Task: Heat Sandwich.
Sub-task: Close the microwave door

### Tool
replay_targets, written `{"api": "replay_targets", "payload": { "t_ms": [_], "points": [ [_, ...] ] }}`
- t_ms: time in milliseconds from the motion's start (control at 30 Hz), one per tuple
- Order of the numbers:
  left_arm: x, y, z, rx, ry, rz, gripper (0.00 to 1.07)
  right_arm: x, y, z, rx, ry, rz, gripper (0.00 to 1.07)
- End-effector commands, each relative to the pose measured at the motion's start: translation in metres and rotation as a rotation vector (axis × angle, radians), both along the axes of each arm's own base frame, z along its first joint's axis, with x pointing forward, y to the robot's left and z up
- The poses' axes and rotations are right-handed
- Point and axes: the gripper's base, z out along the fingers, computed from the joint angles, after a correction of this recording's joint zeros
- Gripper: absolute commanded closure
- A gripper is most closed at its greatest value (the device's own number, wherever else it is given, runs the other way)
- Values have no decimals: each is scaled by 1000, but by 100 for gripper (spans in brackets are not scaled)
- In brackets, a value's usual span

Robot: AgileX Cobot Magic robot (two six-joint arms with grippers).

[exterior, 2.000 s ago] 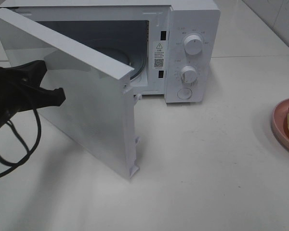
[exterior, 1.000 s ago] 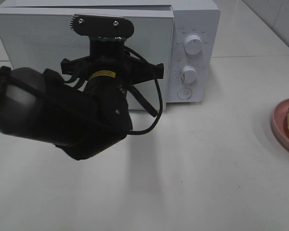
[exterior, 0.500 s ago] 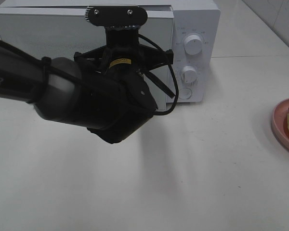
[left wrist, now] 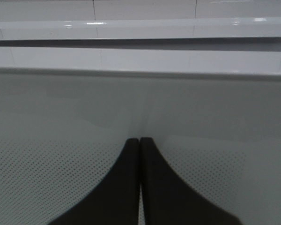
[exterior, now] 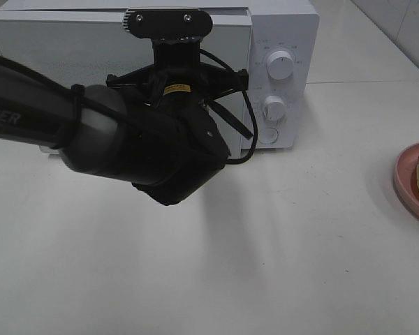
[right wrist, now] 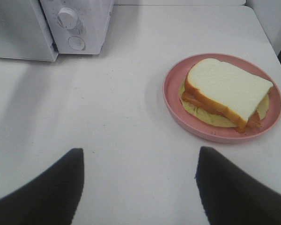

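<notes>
A: Start with the big thing — where does the microwave [exterior: 160, 70] stand in all this?

B: Its door [exterior: 77, 56] shows a dark gap along its top edge in the exterior high view, so I judge it nearly shut but still slightly ajar; the two knobs [exterior: 279, 64] on the control panel sit untouched as far as one can tell; nothing of the cavity shows.

A: And the arms?

B: The left arm [exterior: 126, 146] reaches across the middle of the table [exterior: 265, 265] and fills the space in front of the door; the left gripper [left wrist: 139, 143] has its jaws pressed together with nothing between them, tips right at the dotted door panel — touching or just short of it, I cannot tell; the right gripper [right wrist: 138, 180] hangs over the bare table with its jaws wide apart, holding nothing.

A: The sandwich [right wrist: 227, 91], then?

B: It lies on the pink plate [right wrist: 178, 110] at the right edge of the table, well apart from the microwave; white bread on top, reddish filling and a pale green leaf under it; the right gripper is near it but not touching.

A: So how much is done?

B: Most of it, by my reading — the sandwich is not in the microwave; only pushing the door fully shut appears left to do.
</notes>
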Motion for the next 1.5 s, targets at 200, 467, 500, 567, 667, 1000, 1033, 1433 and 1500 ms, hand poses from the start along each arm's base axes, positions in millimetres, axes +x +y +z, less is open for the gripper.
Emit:
{"api": "replay_targets", "payload": {
  "t_ms": [200,467,500,567,667,1000,1033,1433,1500],
  "points": [
    [27,6,7,-46,-9,32,107,-3,-1,-1,-5,-28,-4,40],
    [51,27,12,-60,-16,86,107,-3,-1,-1,-5,-28,-4,40],
    [51,27,12,-60,-16,86,107,-3,-1,-1,-5,-28,-4,40],
    [51,27,12,-59,-15,87,107,-3,-1,-1,-5,-28,-4,40],
    [50,26,12,-59,-13,83,107,-3,-1,-1,-5,-28,-4,40],
    [39,17,21,-77,9,55,107,-3,-1,-1,-5,-28,-4,40],
    [37,14,23,-68,17,36,107,-3,-1,-1,-5,-28,-4,40],
    [15,-20,33,-44,169,-266,107,-3,-1,-1,-5,-28,-4,40],
    [11,-24,40,-57,206,-345,107,-3,-1,-1,-5,-28,-4,40]
  ]
}}
